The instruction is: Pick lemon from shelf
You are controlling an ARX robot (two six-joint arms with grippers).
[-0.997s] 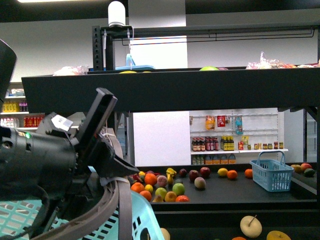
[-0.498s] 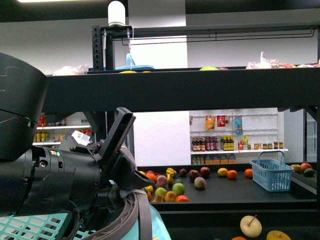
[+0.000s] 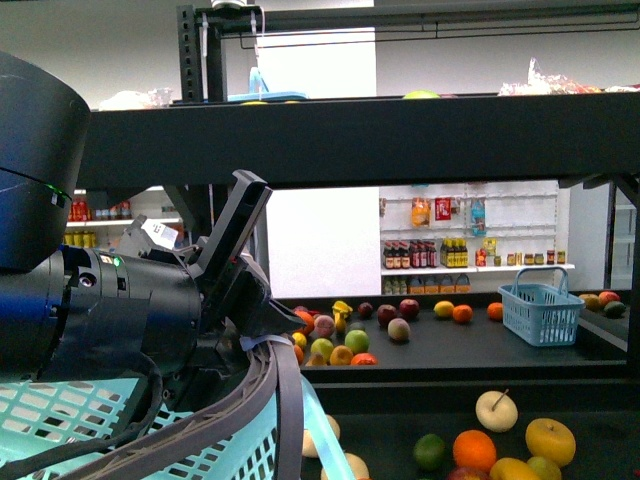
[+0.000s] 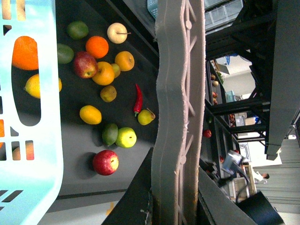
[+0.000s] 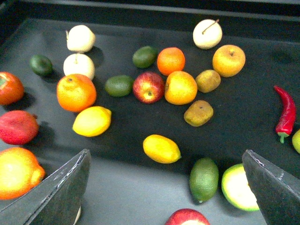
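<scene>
- Firstly, left gripper [image 3: 255,280] holds the teal basket [image 3: 60,420]; its jaws are closed on the handle.
- Then lemon [image 5: 92,121] lies on the shelf [image 5: 234,133] deck, just beside an orange [image 5: 76,92].
- Lastly, right gripper [image 5: 165,157] hovers above, jaws spread wide.

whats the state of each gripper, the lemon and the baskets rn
right gripper: open, fingers wide apart, holding nothing
left gripper: shut on the basket handle
lemon: lying on the shelf, not gripped
small blue basket: upright on the shelf, handle raised
</scene>
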